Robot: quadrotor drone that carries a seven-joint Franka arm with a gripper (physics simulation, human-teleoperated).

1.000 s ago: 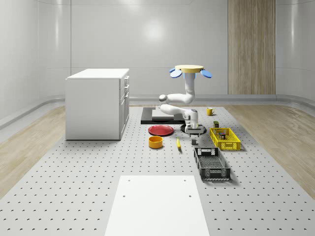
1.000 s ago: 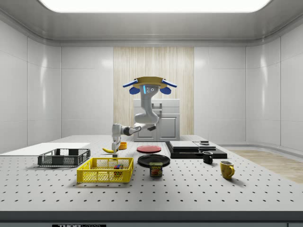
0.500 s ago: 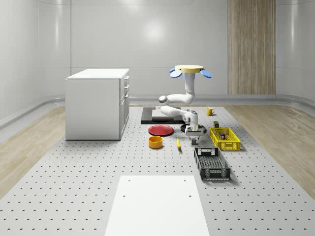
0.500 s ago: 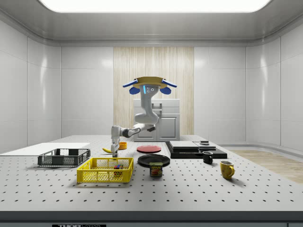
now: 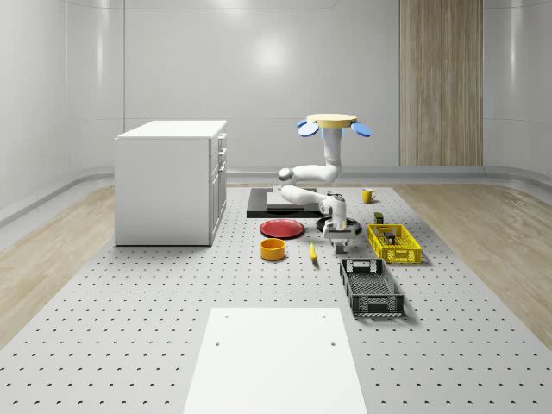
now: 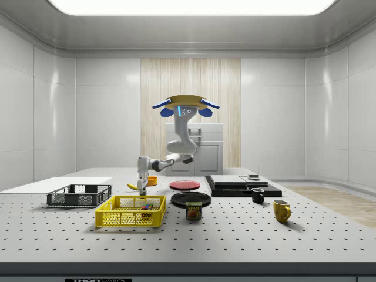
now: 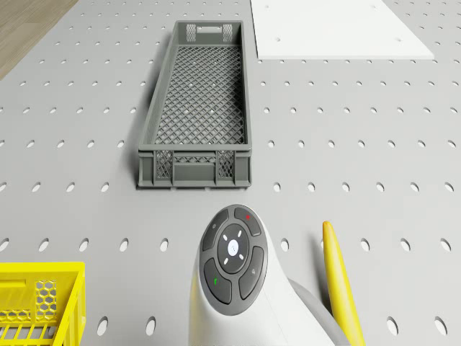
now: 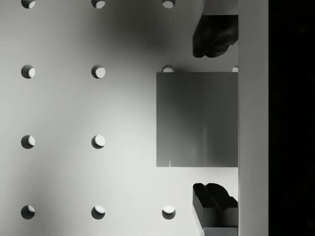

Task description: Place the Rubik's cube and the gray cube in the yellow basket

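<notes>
The yellow plastic mesh basket (image 5: 394, 242) sits on the perforated gray surface (image 5: 172, 293) and holds a multicoloured Rubik's cube (image 6: 145, 207). The dark gray mesh crate (image 7: 196, 108), at the basket's 7 o'clock in the whole-scene view, lies empty, its long axis running toward the camera there. The drone (image 5: 335, 123) hovers above the black tray. The hand (image 5: 339, 246) hangs low between banana (image 7: 341, 285) and basket, fingers (image 8: 214, 198) spread wide, straddling the flat-lying gray cube (image 8: 197, 119) without touching it, edges square to the hole grid.
</notes>
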